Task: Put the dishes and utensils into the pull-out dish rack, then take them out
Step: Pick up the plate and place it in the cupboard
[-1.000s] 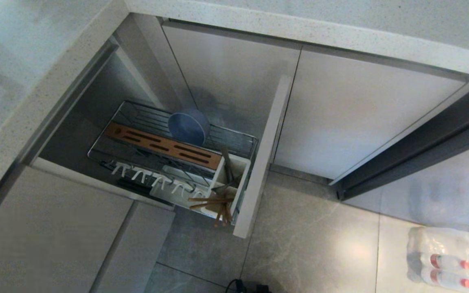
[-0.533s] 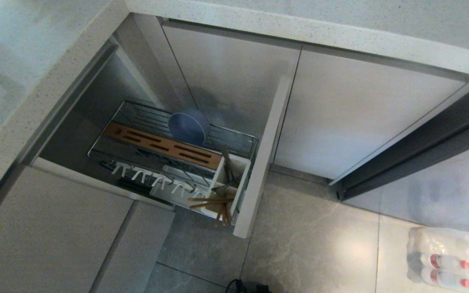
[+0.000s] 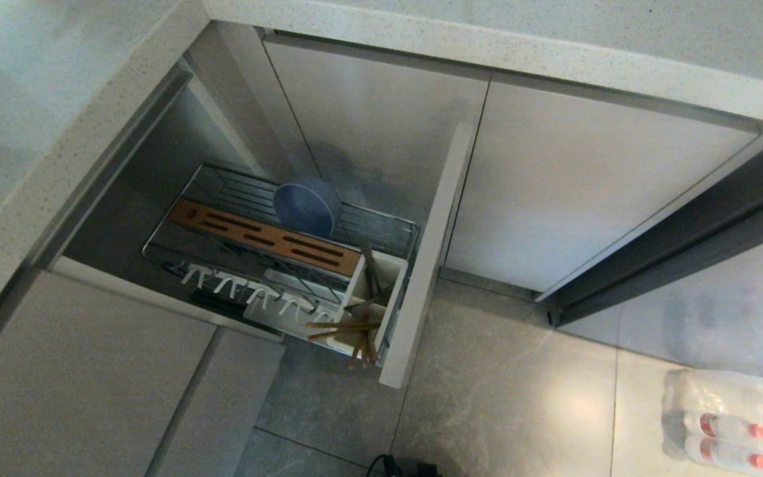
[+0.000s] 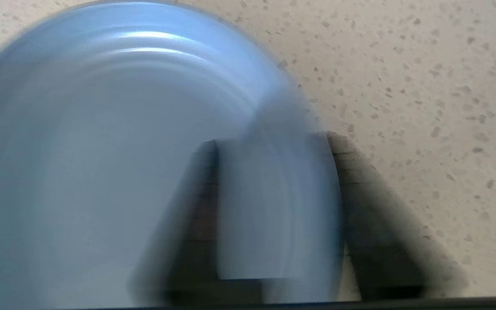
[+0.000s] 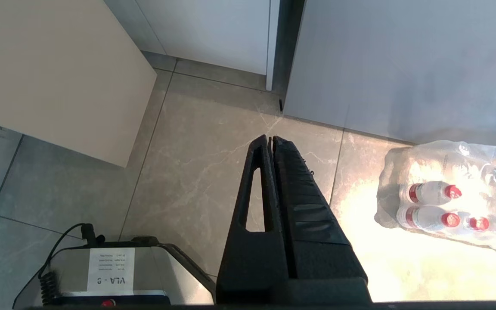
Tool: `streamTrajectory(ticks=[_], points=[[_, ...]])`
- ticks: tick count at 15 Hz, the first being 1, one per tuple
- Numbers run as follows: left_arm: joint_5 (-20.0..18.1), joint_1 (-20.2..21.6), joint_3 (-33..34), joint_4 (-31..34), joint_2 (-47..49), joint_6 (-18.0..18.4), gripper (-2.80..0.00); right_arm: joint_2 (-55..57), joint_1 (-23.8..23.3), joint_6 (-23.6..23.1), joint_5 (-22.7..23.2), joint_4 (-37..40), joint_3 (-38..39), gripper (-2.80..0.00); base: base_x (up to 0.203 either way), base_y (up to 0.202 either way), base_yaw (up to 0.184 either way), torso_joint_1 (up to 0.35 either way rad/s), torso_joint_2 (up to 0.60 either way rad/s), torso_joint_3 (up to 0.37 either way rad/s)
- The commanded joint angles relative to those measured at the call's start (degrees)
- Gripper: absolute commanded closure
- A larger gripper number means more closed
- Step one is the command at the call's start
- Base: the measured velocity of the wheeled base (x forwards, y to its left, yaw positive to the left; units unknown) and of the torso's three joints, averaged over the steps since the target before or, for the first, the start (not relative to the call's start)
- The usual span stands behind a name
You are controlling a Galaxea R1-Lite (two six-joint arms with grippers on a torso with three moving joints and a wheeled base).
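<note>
Your left gripper has just closed across the plate rim on the counter; loading continues.

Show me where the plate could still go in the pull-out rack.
Free: the white prongs along the rack's near side, and the wire shelf left of the bowl. Crowded: the caddy, with chopsticks sticking out.

A speckled pale stone countertop is running along the far side and turning down the left, above flat grey cabinet doors. Light is glaring off the grey marbled floor tiles, where shrink-wrapped water bottles are lying near right.
</note>
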Motion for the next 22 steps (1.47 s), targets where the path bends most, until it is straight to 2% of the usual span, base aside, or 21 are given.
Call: streamTrajectory(ticks=[1, 6, 8, 11, 12, 16, 20, 22], points=[[0.23, 0.05, 0.03, 0.0, -0.25, -0.18, 0.0, 0.09, 0.0, 0.01, -0.01, -0.02, 0.0, 0.0, 0.0, 0.0, 0.0, 0.0, 0.0, 0.0], [0.23, -0.03, 2.08, -0.17, -3.27, 1.43, 0.0, 0.09, 0.0, 0.01, -0.01, -0.02, 0.0, 0.0, 0.0, 0.0, 0.0, 0.0, 0.0, 0.0], [0.26, -0.03, 4.22, -0.74, -5.4, 4.83, 0.0, 0.09, 0.0, 0.01, -0.01, -0.02, 0.0, 0.0, 0.0, 0.0, 0.0, 0.0, 0.0, 0.0], [0.42, -0.1, 4.04, -1.06, -9.71, 7.45, 0.0, 0.09, 0.0, 0.01, -0.01, -0.02, 0.0, 0.0, 0.0, 0.0, 0.0, 0.0, 0.0, 0.0], [0.33, -0.3, 3.92, -2.34, -11.08, 7.94, 0.0, 0.09, 0.0, 0.01, -0.01, -0.02, 0.0, 0.0, 0.0, 0.0, 0.0, 0.0, 0.0, 0.0], [0.25, -1.86, 5.85, -19.4, -15.1, 6.75, 0.0, 0.09, 0.0, 0.01, -0.01, -0.02, 0.0, 0.0, 0.0, 0.0, 0.0, 0.0, 0.0, 0.0], [0.26, -8.61, 5.07, -20.19, -18.27, 7.39, 0.0, 0.09, 0.0, 0.01, -0.01, -0.02, 0.0, 0.0, 0.0, 0.0, 0.0, 0.0, 0.0, 0.0], [0.44, -11.16, 6.59, -24.44, -19.69, 6.94, 0.0, 0.09, 0.0, 0.01, -0.01, -0.02, 0.0, 0.0, 0.0, 0.0, 0.0, 0.0, 0.0, 0.0]])
